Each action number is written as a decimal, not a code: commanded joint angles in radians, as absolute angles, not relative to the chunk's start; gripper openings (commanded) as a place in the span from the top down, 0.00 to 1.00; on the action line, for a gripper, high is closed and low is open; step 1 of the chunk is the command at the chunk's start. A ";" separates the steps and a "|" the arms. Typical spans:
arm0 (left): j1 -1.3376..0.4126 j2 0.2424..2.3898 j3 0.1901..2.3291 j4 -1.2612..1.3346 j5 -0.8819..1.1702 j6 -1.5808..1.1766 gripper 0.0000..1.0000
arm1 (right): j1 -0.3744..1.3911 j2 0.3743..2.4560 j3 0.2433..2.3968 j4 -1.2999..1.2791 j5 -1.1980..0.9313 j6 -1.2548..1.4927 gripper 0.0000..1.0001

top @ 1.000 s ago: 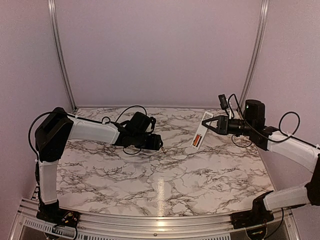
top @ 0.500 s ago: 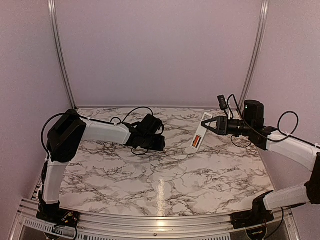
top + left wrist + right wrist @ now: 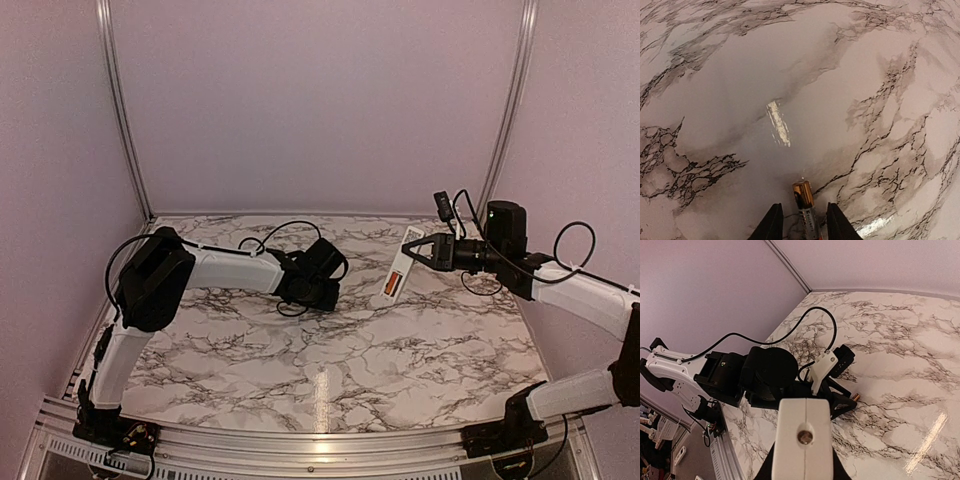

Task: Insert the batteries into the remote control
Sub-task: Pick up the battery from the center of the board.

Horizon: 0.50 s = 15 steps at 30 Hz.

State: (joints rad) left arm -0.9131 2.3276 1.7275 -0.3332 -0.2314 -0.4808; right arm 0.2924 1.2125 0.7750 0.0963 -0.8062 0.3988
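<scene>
One battery [image 3: 804,195], copper-topped with a grey body, lies on the marble table between the fingers of my left gripper [image 3: 804,206]. A small gap shows on each side, so the gripper is open around it. Its copper tip [image 3: 856,397] pokes out past the left gripper [image 3: 840,402] in the right wrist view. My right gripper [image 3: 412,245] is shut on the upper end of the white remote control [image 3: 397,268], held slanting above the table with an orange patch near its lower end. The right wrist view shows the remote control [image 3: 804,440] end-on. The orange patch is another battery, in the remote control.
The marble table [image 3: 330,370] is walled at the back and sides, with metal posts [image 3: 118,110] in the rear corners. A metal rail [image 3: 300,440] runs along the near edge. Black cables [image 3: 270,228] loop over the left wrist.
My left arm has reached further right across the table and its jaws have narrowed around the battery. The right arm and remote control have stayed still.
</scene>
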 commanded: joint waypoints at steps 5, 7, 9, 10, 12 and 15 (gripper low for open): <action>-0.918 2.331 1.716 -0.451 -0.279 -0.464 0.84 | 0.281 1.227 0.779 0.125 -0.823 0.415 1.00; -0.917 2.304 1.679 -0.451 -0.279 -0.460 0.92 | 0.282 1.237 0.774 0.136 -0.830 0.431 1.00; -0.914 2.264 1.621 -0.422 -0.256 -0.452 1.00 | 0.281 1.257 0.761 0.157 -0.849 0.456 1.00; -0.910 2.237 1.591 -0.406 -0.241 -0.446 1.00 | 0.281 1.263 0.752 0.177 -0.865 0.478 1.00; -0.906 2.177 1.517 -0.351 -0.198 -0.422 1.00 | 0.281 1.288 0.721 0.244 -0.893 0.539 1.00; -0.905 2.056 1.413 -0.290 -0.160 -0.364 1.00 | 0.283 1.323 0.661 0.374 -0.939 0.649 1.00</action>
State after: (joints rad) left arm -0.9108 2.1899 1.5223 -0.3298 -0.2302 -0.4358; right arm 0.2913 1.2827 0.7158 0.2096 -0.8654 0.5045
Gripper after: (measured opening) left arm 0.078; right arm 0.169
